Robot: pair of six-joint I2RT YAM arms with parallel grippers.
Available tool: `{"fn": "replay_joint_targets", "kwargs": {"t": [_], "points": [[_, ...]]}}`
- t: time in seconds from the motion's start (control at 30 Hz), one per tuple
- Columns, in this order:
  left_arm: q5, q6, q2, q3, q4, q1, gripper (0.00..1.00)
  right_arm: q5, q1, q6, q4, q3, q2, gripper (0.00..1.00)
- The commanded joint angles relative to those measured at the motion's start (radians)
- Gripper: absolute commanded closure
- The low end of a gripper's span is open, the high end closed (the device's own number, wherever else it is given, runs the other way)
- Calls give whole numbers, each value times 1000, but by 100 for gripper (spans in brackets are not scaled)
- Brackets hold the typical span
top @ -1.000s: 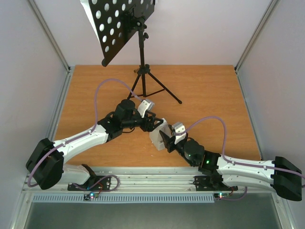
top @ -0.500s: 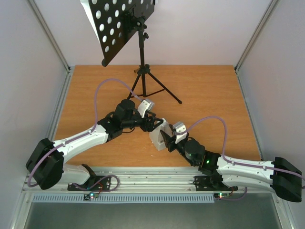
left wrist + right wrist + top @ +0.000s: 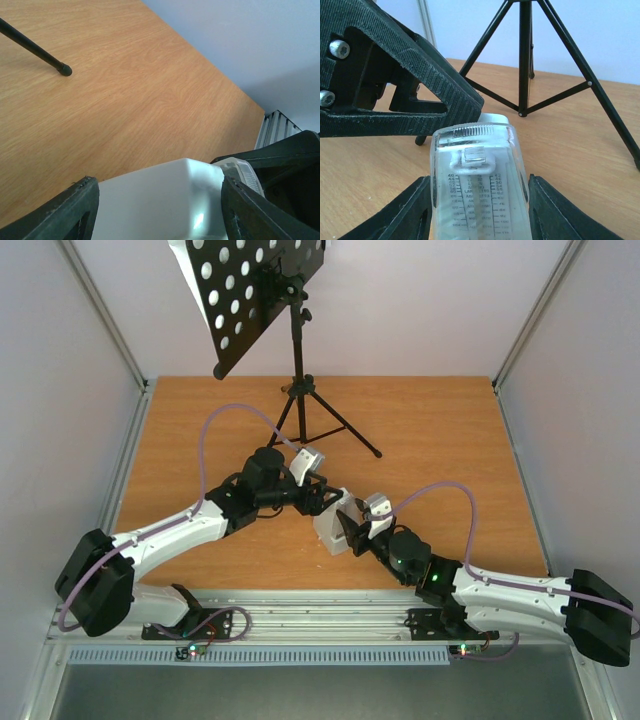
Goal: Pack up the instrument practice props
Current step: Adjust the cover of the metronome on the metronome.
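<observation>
Both my grippers meet on the metronome (image 3: pixel 477 165), well above the table (image 3: pixel 440 440). My left gripper (image 3: pixel 160 212) is closed on its white body, which fills the whole gap from one pad to the other. The lower part of the body runs off the bottom of that view. My right gripper (image 3: pixel 479 212) clamps the clear front the same way, with a finger pressed against each side. The tempo scale there is too small to read fully, and the base is cut off. One of my left fingers (image 3: pixel 395 80) crosses just beyond the metronome's top and hides the table behind it. Past my fingertips, well apart, stands the music stand (image 3: pixel 297 350). From my right wrist I see only its tripod legs, and from my left wrist only one rubber foot. Overhead, its holed desk is cropped at the top edge. The sheet of music (image 3: pixel 182 262) shows merely as a white sliver behind the desk.
</observation>
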State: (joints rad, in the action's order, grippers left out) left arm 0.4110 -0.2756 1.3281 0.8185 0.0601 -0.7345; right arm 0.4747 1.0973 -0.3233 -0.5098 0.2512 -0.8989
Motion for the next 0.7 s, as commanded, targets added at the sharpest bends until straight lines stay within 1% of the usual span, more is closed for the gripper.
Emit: {"fn": "replay_joint_targets", "kwargs": {"t": [0.0,0.4,0.67], "points": [[-8,26,27,13,-44,-5,33,-13,-7,5,-53,-12,-20,51],[-8,27,26,13,-46,-6,33,-2,-7,38,-67,-30,-68,52],[-8,27,24,13,-43,-5,33,25,-7,35,0,15,-19,53]]}}
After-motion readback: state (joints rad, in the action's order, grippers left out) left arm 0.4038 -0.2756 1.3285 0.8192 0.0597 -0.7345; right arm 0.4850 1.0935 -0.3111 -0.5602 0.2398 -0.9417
